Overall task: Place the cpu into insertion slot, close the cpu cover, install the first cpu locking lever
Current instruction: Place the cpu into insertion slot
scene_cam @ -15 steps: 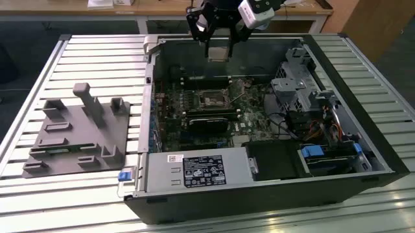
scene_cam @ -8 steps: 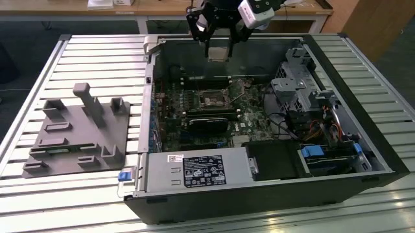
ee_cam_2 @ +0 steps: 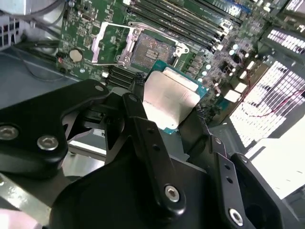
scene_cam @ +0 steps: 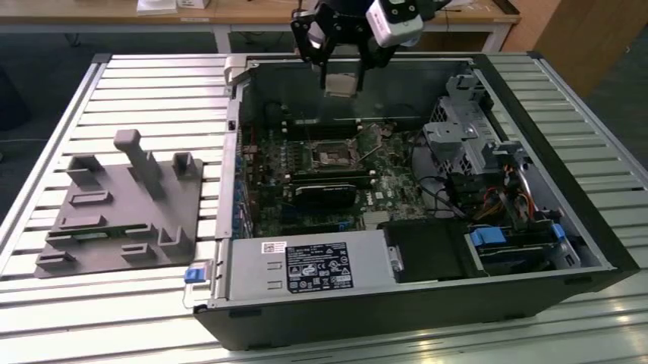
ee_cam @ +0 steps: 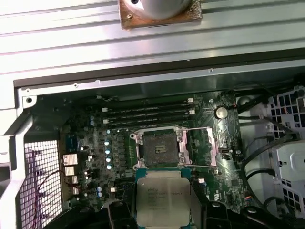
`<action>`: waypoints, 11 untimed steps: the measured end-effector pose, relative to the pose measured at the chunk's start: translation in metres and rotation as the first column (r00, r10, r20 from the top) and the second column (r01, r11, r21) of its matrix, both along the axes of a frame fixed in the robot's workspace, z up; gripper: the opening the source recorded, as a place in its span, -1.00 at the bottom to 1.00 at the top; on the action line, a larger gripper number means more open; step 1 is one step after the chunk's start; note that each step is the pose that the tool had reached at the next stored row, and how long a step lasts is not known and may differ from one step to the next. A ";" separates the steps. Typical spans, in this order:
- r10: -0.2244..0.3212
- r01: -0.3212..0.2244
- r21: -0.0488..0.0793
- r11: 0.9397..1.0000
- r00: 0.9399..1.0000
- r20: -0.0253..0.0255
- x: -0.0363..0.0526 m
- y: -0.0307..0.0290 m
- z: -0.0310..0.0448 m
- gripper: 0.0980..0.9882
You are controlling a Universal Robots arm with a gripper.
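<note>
The gripper (scene_cam: pixel 342 74) hangs over the far edge of the open computer case (scene_cam: pixel 405 311), its fingers spread wide and pinching the cpu (ee_cam_2: pixel 169 102). They grip it by two opposite edges, I'd say to keep the pads off the silver face and the underside. The chip rides flat, roughly level with the board below, which looks like the right attitude for going straight down. It's in the air, well apart from the insertion slot (ee_cam: pixel 159 149), which sits bare near the middle of the green motherboard (ee_cam: pixel 119 143). The cpu cover (ee_cam: pixel 202 149) is swung open, just beside the slot, so the way in is free. In the first wrist view the chip roughly lines up with the slot but is offset from it. Nothing is seated, closed or locked yet.
</note>
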State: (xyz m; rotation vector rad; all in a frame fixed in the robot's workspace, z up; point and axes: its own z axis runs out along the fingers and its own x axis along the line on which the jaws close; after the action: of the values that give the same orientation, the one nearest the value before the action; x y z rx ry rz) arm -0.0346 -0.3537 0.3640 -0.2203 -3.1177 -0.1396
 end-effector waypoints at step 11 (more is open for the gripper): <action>-0.149 0.149 -0.003 0.989 0.989 0.000 0.0000 0.0000 -0.0019 0.00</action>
State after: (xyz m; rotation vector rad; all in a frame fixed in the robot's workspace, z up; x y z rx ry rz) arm -0.0346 -0.3538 0.3621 -0.4538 -3.0996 -0.1369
